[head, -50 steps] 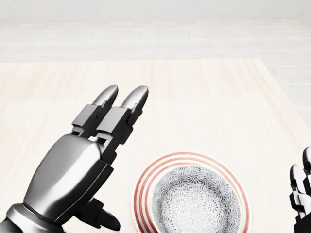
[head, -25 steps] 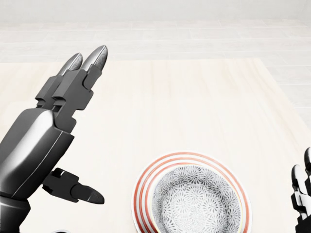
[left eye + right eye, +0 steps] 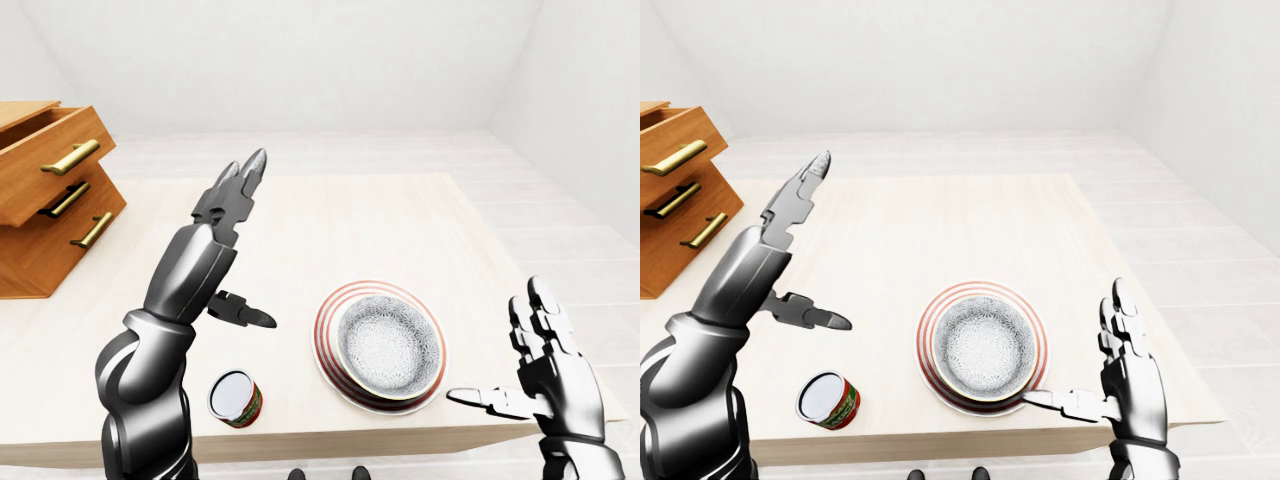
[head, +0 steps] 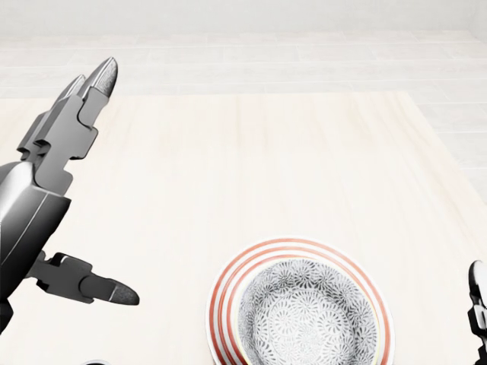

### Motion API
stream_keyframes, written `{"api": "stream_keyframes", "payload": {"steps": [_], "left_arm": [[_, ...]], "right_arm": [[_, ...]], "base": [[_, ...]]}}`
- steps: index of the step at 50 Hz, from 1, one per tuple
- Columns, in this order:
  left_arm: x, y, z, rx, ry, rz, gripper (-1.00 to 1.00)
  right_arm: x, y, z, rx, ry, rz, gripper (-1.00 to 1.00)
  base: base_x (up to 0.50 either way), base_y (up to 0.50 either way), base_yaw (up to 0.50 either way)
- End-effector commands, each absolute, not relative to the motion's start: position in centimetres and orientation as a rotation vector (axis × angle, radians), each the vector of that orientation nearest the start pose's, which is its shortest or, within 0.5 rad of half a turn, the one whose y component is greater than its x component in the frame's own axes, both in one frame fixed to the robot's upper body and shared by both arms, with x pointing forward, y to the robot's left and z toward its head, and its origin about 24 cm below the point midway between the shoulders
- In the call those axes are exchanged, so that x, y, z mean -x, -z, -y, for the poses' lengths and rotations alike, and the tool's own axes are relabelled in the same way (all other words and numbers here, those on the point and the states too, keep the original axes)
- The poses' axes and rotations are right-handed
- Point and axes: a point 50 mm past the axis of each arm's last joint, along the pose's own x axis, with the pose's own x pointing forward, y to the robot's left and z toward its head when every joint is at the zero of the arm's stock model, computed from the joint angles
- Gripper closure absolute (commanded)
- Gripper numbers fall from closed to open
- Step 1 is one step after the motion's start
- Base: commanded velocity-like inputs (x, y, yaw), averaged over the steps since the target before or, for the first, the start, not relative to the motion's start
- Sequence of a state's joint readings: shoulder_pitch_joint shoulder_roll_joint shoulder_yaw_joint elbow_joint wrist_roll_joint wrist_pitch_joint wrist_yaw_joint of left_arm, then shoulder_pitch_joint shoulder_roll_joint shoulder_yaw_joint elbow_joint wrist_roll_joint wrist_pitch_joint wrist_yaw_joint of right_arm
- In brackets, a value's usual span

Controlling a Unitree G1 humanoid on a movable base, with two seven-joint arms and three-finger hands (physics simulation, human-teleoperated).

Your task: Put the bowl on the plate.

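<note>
Wooden drawers (image 3: pixel 45 195) with brass handles stand at the far left of the left-eye view, and the top one is pulled out. To their right, your left hand (image 3: pixel 205 262) is raised above the pale table (image 3: pixel 400 225). Its fingers (image 3: pixel 243 185) are stretched straight and its thumb points toward the plate; the hand is wide open and holds nothing. Below it, near the table's bottom edge, you see a small can (image 3: pixel 236 398) with a red and green label. Further right, the grey patterned bowl (image 3: pixel 390 345) sits inside the red-ringed plate (image 3: pixel 325 340), so it is already on the plate. At the far right, your right hand (image 3: pixel 548 372) hovers just beside the plate, fingers spread wide and empty. Whether its thumb touches the rim, you cannot tell.
</note>
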State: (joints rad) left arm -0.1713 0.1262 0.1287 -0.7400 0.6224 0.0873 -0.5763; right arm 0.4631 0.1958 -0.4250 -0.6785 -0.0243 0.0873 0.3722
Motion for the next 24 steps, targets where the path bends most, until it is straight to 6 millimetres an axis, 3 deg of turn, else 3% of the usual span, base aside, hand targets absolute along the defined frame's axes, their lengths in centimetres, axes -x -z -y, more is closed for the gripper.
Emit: {"api": "stream_keyframes", "payload": {"steps": [1, 24], "left_arm": [[-22.0, -20.9, -16.5, -0.873, 0.143, 0.518, -1.0], [-21.3, -19.7, -17.5, -0.875, 0.127, 0.447, -1.0]], "right_arm": [[-12.6, -10.4, 23.0, 0.145, 0.231, 0.105, -1.0], [-10.9, -13.3, 24.0, 0.249, 0.266, 0.192, -1.0]], "base": [[0.0, 0.0, 0.0], [0.0, 0.0, 0.0]]}}
